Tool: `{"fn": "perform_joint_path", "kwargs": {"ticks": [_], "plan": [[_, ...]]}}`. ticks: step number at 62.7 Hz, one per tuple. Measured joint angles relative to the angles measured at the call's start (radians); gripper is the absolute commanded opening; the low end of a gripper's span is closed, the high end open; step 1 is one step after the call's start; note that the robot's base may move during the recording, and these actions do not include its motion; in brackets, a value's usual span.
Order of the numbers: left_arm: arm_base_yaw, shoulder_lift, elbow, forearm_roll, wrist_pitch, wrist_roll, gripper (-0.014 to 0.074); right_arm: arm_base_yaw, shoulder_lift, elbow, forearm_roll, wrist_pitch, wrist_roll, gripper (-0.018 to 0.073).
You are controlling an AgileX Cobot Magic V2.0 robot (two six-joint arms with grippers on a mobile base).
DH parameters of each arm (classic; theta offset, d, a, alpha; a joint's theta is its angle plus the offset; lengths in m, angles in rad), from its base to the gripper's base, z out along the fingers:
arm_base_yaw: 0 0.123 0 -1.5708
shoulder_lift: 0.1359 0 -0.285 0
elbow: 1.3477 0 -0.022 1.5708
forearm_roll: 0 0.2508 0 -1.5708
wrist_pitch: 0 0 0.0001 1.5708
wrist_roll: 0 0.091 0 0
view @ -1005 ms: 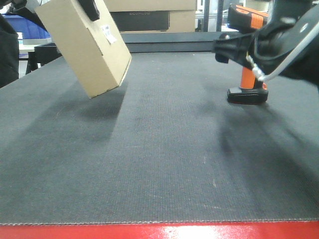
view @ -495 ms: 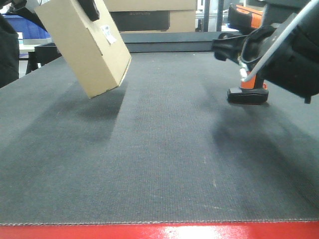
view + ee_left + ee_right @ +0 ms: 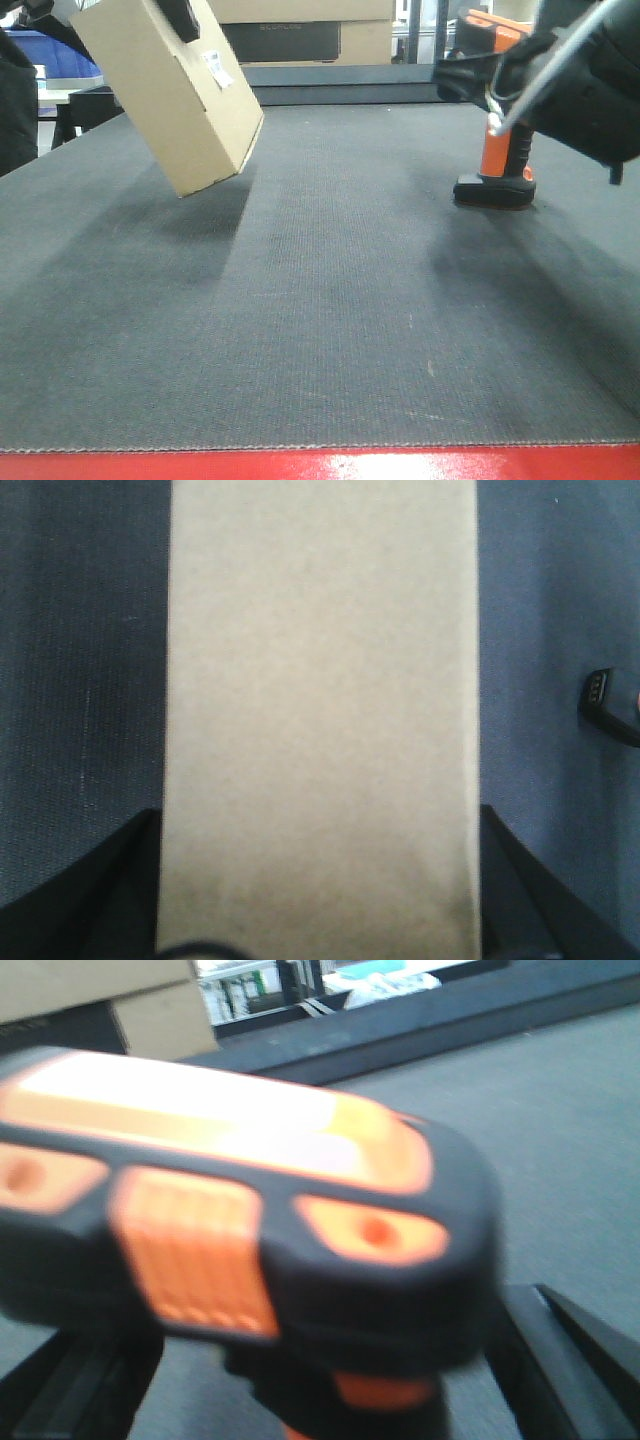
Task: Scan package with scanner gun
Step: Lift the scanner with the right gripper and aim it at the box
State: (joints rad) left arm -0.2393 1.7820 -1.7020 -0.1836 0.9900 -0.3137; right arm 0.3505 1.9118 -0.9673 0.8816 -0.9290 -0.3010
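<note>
- Exterior front-facing view shows the package [image 3: 175, 95] tilted in the air, clear of the dark mat [image 3: 330, 330], with a white label [image 3: 216, 66] on its side face. The scanner gun [image 3: 500, 160] stands upright on its flat base, well apart to the right.
- Left wrist view alone shows the left gripper [image 3: 318, 815] clamped on the package, with dark fingers [image 3: 80, 890] pressed against both long sides.
- Right wrist view, blurred, shows the right gripper [image 3: 315, 1325] spread wide either side of the scanner's orange-topped head, gripping nothing.
- The right arm [image 3: 590, 80] reaches in from the right, level with the scanner's head.
</note>
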Motion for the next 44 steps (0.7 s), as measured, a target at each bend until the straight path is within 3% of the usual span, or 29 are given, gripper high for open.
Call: {"fn": "perform_joint_path", "kwargs": {"ticks": [34, 40, 44], "plan": [[0.000, 0.000, 0.000, 0.002, 0.000, 0.000, -0.0111, -0.002, 0.079, -0.119, 0.034, 0.006, 0.000, 0.0557], [0.000, 0.000, 0.000, 0.002, 0.000, 0.000, -0.0111, -0.002, 0.079, -0.122, 0.082, -0.020, -0.005, 0.0500], [0.000, 0.000, 0.000, 0.002, 0.000, 0.000, -0.0111, -0.006, 0.079, -0.122, 0.103, -0.031, -0.010, 0.0414]]}}
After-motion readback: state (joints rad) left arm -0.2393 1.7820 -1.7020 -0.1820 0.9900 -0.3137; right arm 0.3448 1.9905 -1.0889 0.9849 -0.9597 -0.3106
